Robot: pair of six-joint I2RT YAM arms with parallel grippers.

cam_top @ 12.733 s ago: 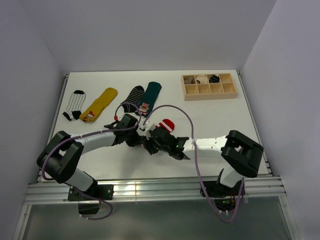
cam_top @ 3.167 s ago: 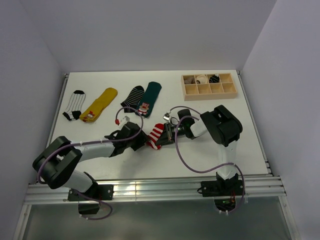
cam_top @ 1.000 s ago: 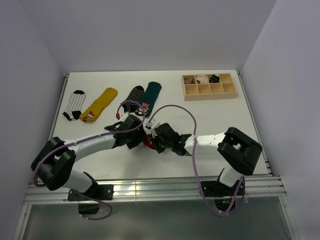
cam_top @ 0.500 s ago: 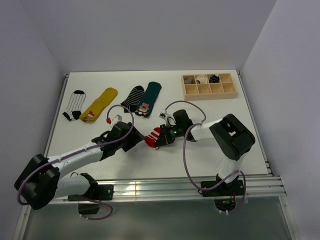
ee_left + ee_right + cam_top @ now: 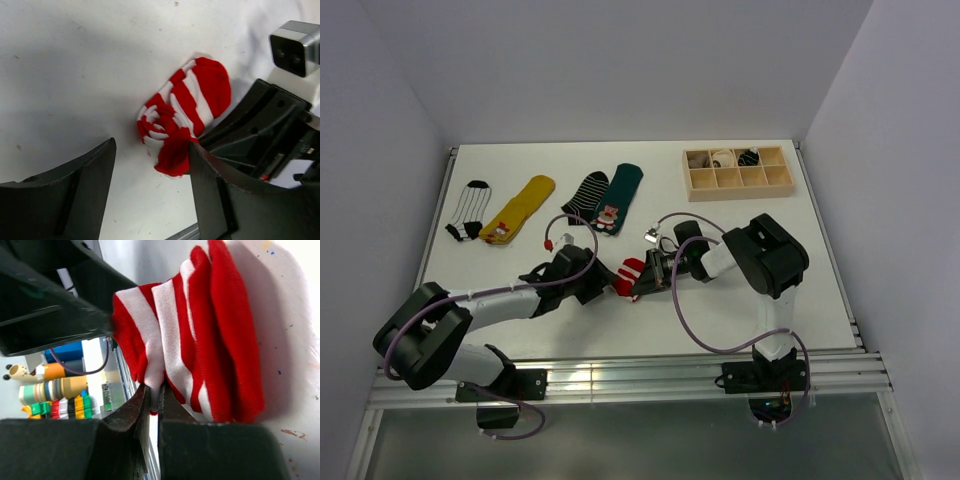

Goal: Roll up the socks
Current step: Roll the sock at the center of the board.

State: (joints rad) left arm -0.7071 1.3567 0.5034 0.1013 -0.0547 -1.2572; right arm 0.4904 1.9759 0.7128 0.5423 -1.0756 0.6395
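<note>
Closest to the arms, out on the white counter point(image 5: 650, 160), the red-and-white striped sock point(image 5: 628, 277) lies partly rolled into a fat bundle between the two arms. The right fingers point(image 5: 125, 420) are clenched on it. Their tips pinch a fold of its striped edge, and the rest of the bundle bulges out beyond them onto the counter. The left fingers point(image 5: 85, 185) stand released and spread, one on either side of the sock's coiled end, which sits up against one finger and apart from the other. Farther back on the left, four flat socks lie in a row: a white sock with black stripes point(image 5: 468, 210), a yellow sock point(image 5: 518, 208), a black sock with thin white stripes point(image 5: 584, 195), and a dark green sock point(image 5: 620, 197) just beside it. At the far right stands a wooden tray point(image 5: 740, 192) of compartments, with small rolled bundles in some of its back row.
</note>
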